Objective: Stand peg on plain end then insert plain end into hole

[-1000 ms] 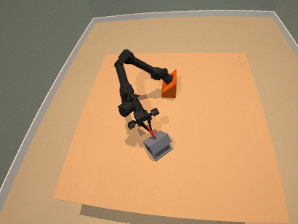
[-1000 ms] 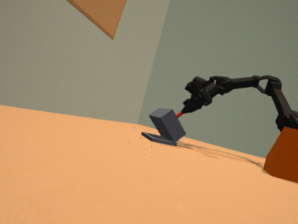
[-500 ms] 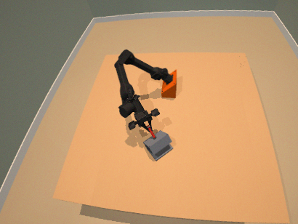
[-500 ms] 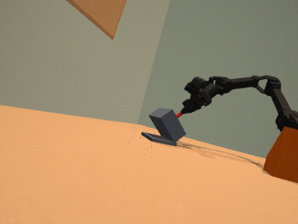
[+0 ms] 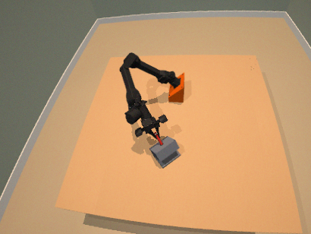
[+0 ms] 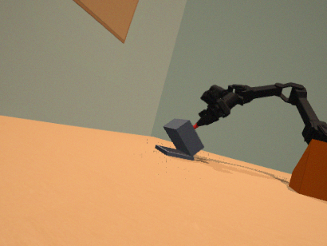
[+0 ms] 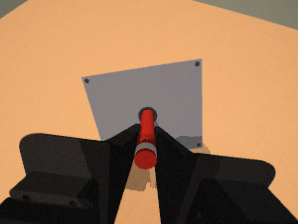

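Note:
The red peg slants down from the fingers to the grey sloped panel. Its white band is at the end nearer the wrist camera. Its plain end is at the hole in the panel's face, with the dark rim showing around it in the wrist view. How deep the end sits is hidden. My gripper is shut on the peg, with its fingertips a little above the panel face.
The panel stands on a thin base plate on the orange table. An orange wedge-shaped block stands by the arm's base, well away from the grey panel. Dark screws mark the panel's corners.

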`<action>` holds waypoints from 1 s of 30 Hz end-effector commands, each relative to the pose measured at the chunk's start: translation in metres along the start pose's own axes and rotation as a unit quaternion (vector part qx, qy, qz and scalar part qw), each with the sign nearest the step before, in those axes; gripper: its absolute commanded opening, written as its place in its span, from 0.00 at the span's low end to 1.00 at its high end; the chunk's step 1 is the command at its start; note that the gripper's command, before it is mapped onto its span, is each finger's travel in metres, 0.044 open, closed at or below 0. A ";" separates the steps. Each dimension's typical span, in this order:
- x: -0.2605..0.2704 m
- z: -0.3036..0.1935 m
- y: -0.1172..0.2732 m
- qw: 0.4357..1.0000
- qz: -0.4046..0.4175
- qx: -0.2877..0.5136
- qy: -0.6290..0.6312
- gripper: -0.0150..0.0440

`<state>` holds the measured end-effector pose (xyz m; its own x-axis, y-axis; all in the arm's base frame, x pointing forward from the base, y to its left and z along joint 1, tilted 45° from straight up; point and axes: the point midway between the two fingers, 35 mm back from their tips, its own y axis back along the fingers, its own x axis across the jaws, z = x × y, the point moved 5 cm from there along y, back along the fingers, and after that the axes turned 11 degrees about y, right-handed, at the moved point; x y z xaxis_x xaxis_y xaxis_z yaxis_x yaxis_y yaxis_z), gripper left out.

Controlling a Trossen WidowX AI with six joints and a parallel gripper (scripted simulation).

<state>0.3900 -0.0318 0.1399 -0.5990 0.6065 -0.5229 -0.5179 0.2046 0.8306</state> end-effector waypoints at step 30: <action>0.001 0.000 -0.023 1.000 0.000 0.000 0.000 0.25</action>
<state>0.3995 -0.0362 0.1235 -0.5932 0.6112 -0.5240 -0.5169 0.2099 0.8299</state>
